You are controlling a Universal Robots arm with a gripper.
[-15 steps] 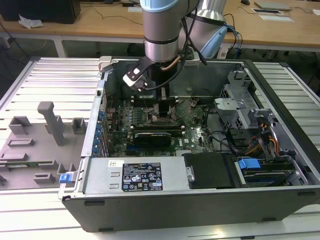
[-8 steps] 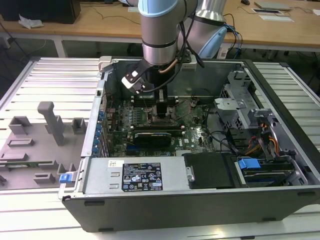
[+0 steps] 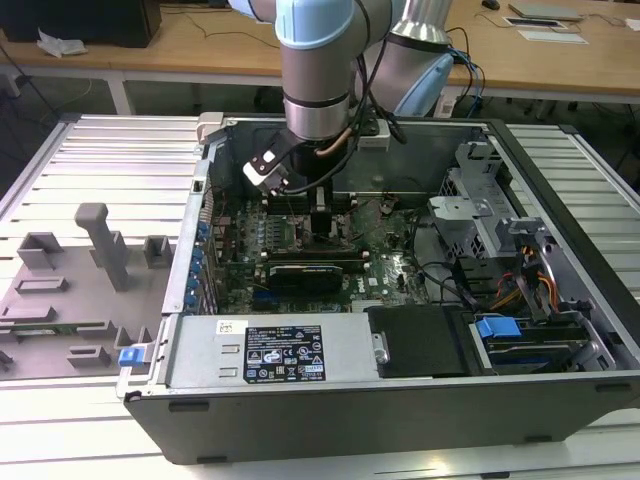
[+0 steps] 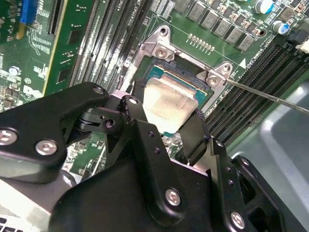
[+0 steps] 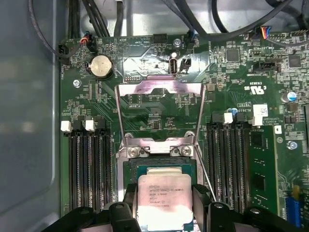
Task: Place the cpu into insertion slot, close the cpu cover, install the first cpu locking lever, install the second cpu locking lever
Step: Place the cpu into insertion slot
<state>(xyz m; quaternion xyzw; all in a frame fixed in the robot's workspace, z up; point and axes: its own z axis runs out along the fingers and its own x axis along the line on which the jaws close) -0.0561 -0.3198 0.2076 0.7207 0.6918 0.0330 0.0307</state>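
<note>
My gripper [image 5: 164, 205] [image 4: 164, 121] is shut on the cpu [image 5: 164, 200] [image 4: 169, 101], a silver-topped square chip held by two opposite edges between black fingers [image 5: 129, 198]. The chip hangs just over the insertion slot [image 5: 164, 169] [image 4: 159, 72], its own teal rim showing around the silver top. The cpu cover [image 5: 159, 92] stands swung open beyond the slot, on its hinge. Thin locking levers [image 5: 206, 174] [image 4: 270, 94] are raised beside the slot. In the exterior view the gripper [image 3: 320, 215] reaches down into the open computer case onto the green motherboard.
Black memory slots [image 5: 89, 174] [image 5: 231, 164] flank the socket on both sides. A round coin battery [image 5: 101, 66] and cables [image 5: 193, 14] lie past the cover. The case's walls [image 3: 560, 200], a drive cage [image 3: 470, 200] and the power supply [image 3: 270, 350] ring the board.
</note>
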